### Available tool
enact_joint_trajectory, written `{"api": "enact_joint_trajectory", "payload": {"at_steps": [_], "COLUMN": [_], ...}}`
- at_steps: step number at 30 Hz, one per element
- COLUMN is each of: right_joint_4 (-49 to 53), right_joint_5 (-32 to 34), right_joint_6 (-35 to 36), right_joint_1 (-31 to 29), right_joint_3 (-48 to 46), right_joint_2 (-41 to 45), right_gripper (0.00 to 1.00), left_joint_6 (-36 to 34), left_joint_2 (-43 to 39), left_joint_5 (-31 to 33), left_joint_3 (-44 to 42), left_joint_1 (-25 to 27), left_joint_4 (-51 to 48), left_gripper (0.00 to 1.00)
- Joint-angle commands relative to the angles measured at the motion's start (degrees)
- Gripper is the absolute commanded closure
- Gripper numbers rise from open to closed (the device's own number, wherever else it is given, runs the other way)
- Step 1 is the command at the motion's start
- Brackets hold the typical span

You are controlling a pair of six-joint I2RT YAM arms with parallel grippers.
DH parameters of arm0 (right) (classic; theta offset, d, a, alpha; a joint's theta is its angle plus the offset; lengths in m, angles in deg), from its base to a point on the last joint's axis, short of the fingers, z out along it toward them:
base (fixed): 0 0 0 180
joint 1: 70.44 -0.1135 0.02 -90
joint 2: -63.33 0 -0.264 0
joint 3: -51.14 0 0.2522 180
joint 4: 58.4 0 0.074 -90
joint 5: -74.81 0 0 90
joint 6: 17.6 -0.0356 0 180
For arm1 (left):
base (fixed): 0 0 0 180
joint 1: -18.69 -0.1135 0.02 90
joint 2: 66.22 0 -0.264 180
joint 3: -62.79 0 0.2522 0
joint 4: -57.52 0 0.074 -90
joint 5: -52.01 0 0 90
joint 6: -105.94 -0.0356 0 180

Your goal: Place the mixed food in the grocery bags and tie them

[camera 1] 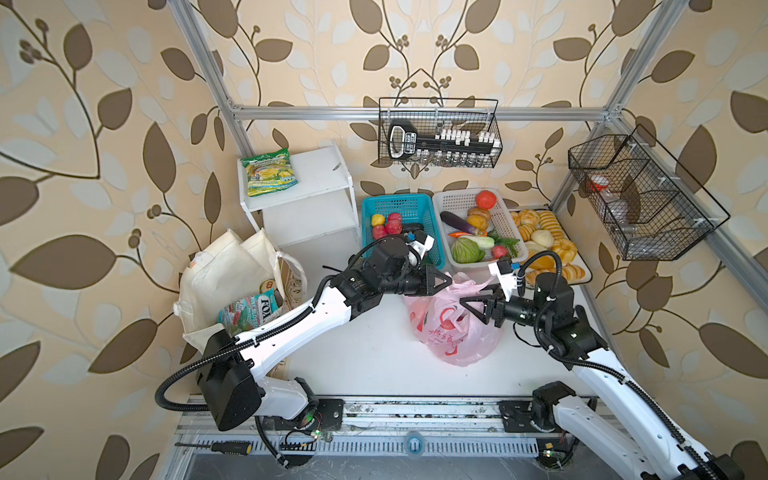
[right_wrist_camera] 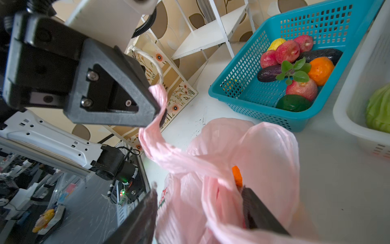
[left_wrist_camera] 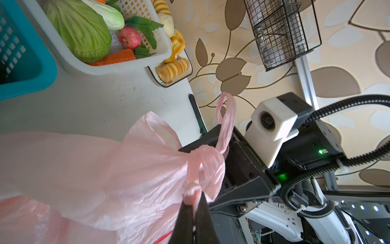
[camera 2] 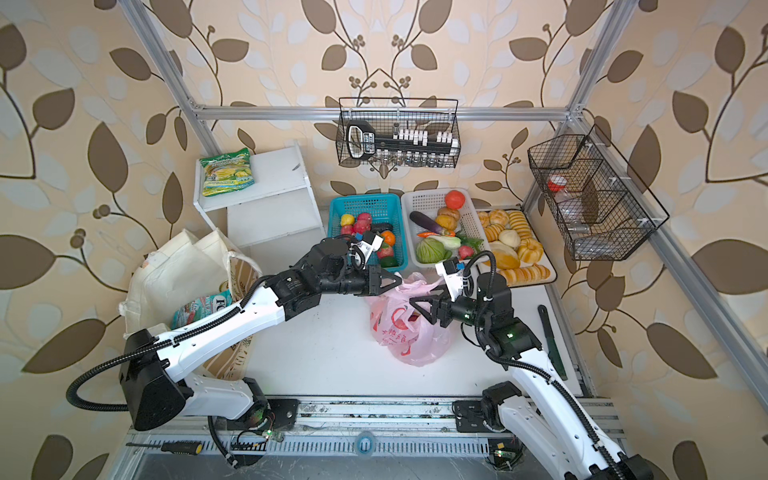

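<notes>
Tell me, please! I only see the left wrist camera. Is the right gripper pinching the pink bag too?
Observer: No. The right wrist view shows the right gripper with its jaws apart; part of the pink plastic bag lies between them, unpinched.
Operator: What's in the cloth bag?
Observer: In a top view the cream canvas tote holds a teal-red snack packet and a can with a gold top.
Operator: Is any fruit not packed?
Observer: Yes. The right wrist view shows an orange toy fruit and red toy fruits lying in the teal basket.
</notes>
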Motion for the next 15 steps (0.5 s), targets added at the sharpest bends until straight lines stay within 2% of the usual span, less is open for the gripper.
{"api": "enact_joint_trajectory", "payload": {"at_steps": [1, 5, 10, 15], "right_joint_4": [1.53, 2.12, -0.59, -2.01], "right_joint_5": [-1.35, -0.38, -4.62, -9.26], "right_joint_6": [-1.03, -2.75, -7.04, -10.40], "right_joint_1": [0.43, 1.88, 5.35, 6.03], "right_joint_3": [0.01, 0.48, 0.06, -0.10], "right_joint_2": [-0.06, -0.64, -1.42, -3.34], "right_gripper": [0.33, 0.33, 0.32, 0.30], "left_joint_6": [2.14, 2.55, 3.83, 4.64], "left_joint_2": [-3.30, -5.55, -6.86, -6.45], "left_joint_5": [1.97, 3.45, 3.63, 3.59], "left_joint_3": [-1.85, -4.43, -7.32, -7.98], "left_joint_1": [1.07, 2.49, 3.37, 5.59], "left_joint_4": [4.15, 5.43, 6.31, 7.96], "left_gripper": [1.00, 1.00, 1.00, 1.00]}}
